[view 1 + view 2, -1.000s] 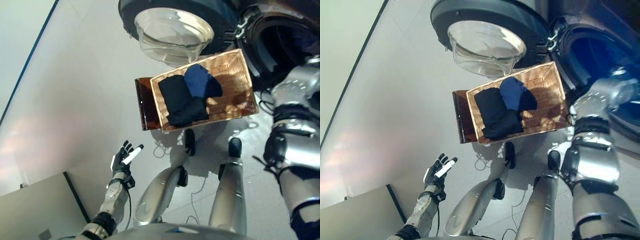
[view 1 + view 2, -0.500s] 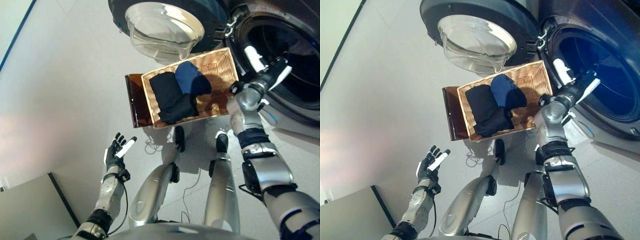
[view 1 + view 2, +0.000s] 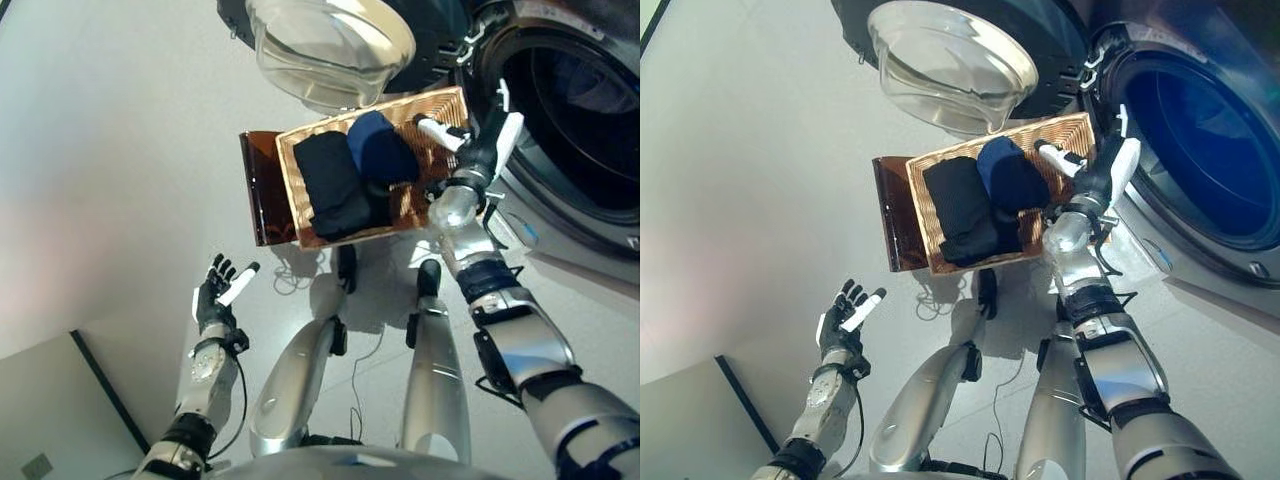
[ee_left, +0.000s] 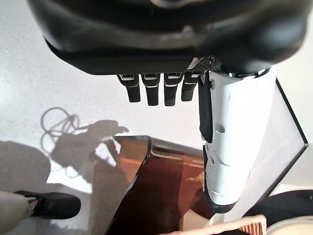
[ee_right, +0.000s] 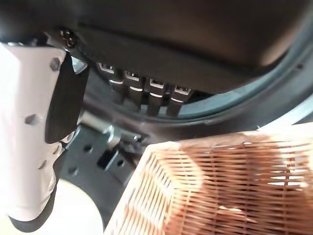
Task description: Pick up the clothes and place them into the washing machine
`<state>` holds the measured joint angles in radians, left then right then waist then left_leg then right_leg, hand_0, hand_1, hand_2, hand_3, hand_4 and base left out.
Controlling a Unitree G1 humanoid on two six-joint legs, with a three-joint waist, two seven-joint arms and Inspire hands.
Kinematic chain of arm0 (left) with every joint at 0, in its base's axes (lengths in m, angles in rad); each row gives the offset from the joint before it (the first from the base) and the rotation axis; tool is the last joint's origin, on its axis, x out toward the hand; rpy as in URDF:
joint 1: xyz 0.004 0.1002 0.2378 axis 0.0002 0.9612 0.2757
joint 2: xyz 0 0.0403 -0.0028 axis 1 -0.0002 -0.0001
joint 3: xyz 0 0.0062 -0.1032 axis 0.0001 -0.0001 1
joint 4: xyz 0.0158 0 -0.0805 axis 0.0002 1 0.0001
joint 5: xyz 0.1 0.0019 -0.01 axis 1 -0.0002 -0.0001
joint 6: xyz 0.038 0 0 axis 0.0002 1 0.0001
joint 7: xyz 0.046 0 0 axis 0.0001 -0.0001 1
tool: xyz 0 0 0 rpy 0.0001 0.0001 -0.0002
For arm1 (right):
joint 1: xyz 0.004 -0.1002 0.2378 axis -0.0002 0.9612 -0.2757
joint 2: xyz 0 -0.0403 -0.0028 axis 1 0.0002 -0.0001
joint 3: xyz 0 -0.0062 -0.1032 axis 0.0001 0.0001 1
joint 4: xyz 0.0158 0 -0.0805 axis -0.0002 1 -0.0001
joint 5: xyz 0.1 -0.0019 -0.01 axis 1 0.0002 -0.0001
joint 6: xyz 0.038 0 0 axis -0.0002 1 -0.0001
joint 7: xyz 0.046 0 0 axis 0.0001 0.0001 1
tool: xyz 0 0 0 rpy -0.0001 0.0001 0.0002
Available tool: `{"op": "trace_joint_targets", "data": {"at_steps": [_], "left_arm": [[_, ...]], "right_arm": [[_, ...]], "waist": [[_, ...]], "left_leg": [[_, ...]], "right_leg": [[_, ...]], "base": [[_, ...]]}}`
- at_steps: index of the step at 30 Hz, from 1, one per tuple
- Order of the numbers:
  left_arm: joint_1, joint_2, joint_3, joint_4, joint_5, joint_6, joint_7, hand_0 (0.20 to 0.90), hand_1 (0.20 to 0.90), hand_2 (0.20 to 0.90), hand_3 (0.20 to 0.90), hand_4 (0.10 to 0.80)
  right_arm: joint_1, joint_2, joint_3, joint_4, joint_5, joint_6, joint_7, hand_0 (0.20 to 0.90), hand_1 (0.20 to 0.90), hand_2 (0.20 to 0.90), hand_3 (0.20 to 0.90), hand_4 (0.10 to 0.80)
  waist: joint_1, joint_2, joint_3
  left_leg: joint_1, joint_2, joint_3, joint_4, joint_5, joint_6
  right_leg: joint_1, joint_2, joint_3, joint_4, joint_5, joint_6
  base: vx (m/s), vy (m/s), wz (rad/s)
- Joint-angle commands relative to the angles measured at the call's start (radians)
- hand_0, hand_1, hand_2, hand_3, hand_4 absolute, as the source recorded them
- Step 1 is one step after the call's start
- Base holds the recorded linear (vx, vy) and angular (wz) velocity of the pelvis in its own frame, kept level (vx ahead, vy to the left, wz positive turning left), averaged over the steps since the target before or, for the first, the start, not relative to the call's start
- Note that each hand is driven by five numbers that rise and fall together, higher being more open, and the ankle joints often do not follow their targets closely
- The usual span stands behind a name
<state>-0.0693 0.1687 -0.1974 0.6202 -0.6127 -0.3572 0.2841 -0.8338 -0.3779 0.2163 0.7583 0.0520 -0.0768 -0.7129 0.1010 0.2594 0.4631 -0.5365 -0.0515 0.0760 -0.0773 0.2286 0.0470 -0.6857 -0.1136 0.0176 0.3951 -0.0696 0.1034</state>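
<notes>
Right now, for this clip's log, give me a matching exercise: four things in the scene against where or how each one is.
Things:
1. blue garment
2. right hand
3. left hand
4. washer door

States:
A. open, over the floor, holding nothing
B. swung open, glass bowl showing
C. lying in the basket beside black clothes
D. open, above the basket's end nearest the drum

Pairs: 1-C, 2-D, 3-A, 4-B

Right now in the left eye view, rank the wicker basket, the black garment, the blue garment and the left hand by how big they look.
1. wicker basket
2. black garment
3. blue garment
4. left hand, though it lies nearer the camera than the basket, so its true size is unsure.
</notes>
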Motion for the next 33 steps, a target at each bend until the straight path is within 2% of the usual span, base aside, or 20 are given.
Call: {"op": "trace_joint_targets", "data": {"at_steps": [1,16,33], "left_arm": [[-0.009,0.069,0.031,-0.053,0.029,-0.064,0.028,0.9,0.9,0.9,0.9,0.8],[-0.038,0.066,0.043,-0.066,0.032,-0.07,0.045,0.9,0.9,0.9,0.9,0.8],[-0.09,0.091,0.05,-0.071,0.037,-0.089,0.091,0.9,0.9,0.9,0.9,0.8]], "right_arm": [[-0.061,-0.052,0.041,-0.078,-0.125,-0.016,0.013,0.9,0.9,0.9,0.9,0.8],[-0.134,-0.025,0.106,0.035,-0.121,-0.01,0.063,0.9,0.9,0.9,0.9,0.8],[-0.228,0.09,0.155,0.234,0.015,-0.038,0.093,0.9,0.9,0.9,0.9,0.8]], "waist": [[0.033,0.011,-0.035],[0.057,0.008,-0.008],[0.095,0.015,0.015]], "left_leg": [[-0.016,0.012,0.064,0.062,-0.089,-0.106],[0.0,0.008,0.046,0.006,-0.059,-0.115],[-0.004,0.001,0.017,-0.01,-0.05,-0.123]], "right_leg": [[0.021,0.038,0.014,-0.103,0.054,-0.026],[0.021,0.035,0.001,-0.122,0.065,-0.025],[0.026,0.026,-0.024,-0.13,0.069,-0.022]], "base": [[0.0,0.0,0.0],[0.001,0.001,0.0],[0.008,0.005,0.04]]}}
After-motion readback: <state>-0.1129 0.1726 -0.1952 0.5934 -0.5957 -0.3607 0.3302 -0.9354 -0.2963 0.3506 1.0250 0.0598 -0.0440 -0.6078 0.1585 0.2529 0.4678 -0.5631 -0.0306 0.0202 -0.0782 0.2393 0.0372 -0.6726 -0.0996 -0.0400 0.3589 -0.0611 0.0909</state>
